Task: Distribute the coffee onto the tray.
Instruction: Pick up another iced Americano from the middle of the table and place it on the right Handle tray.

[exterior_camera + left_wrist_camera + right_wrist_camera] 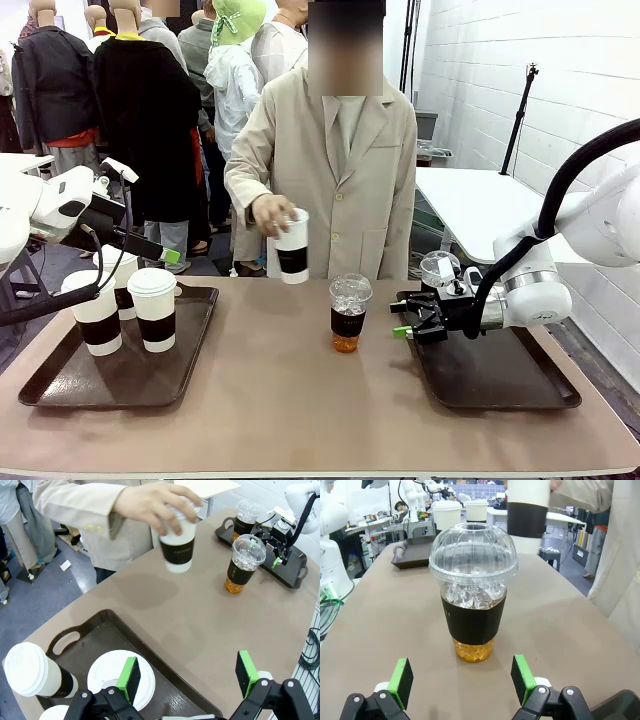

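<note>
Risk is my wide-open right gripper (462, 682) nudging over the clear dome-lidded iced coffee cup (473, 592) and spilling it.

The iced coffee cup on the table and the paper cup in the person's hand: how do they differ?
The iced coffee cup is clear plastic with a dome lid, showing ice and amber liquid; the paper cup is white and opaque. The iced coffee cup stands on the bare table between the trays; the paper cup is held above the table in the person's hand. The right gripper, open, faces the iced coffee cup, not the paper cup. Both wear a dark sleeve.
</note>
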You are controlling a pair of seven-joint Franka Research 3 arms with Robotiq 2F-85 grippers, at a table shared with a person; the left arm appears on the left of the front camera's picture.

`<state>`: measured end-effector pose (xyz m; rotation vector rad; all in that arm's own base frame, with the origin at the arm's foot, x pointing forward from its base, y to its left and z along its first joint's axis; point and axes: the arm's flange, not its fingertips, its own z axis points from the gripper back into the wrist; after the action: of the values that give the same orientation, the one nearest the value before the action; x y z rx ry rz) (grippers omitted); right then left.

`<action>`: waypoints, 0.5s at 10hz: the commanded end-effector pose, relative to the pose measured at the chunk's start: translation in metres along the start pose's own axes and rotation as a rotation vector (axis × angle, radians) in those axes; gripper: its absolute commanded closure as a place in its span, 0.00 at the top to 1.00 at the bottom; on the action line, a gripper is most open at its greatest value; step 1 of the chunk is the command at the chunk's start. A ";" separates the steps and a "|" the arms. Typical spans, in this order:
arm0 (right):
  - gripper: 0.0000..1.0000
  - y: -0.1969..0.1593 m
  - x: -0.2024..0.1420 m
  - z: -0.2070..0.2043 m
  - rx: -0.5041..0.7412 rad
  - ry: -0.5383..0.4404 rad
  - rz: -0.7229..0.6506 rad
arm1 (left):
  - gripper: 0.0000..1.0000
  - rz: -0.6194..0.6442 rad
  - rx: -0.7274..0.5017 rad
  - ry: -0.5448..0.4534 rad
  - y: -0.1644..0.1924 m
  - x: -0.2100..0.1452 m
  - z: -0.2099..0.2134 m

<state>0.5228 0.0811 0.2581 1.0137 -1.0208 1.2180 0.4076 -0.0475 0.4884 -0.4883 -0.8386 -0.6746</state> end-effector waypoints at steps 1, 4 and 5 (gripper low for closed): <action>1.00 -0.002 0.001 -0.010 0.000 -0.005 -0.001 | 1.00 0.001 -0.009 -0.005 0.003 -0.002 -0.002; 1.00 -0.009 0.006 -0.028 0.012 -0.030 0.006 | 1.00 0.001 -0.009 -0.005 0.003 -0.002 -0.002; 1.00 -0.011 0.006 -0.035 0.023 -0.034 0.002 | 1.00 0.001 -0.009 -0.005 0.003 -0.002 -0.002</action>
<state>0.5279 0.1080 0.2586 1.0469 -1.0306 1.2347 0.4076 -0.0475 0.4885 -0.4883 -0.8385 -0.6747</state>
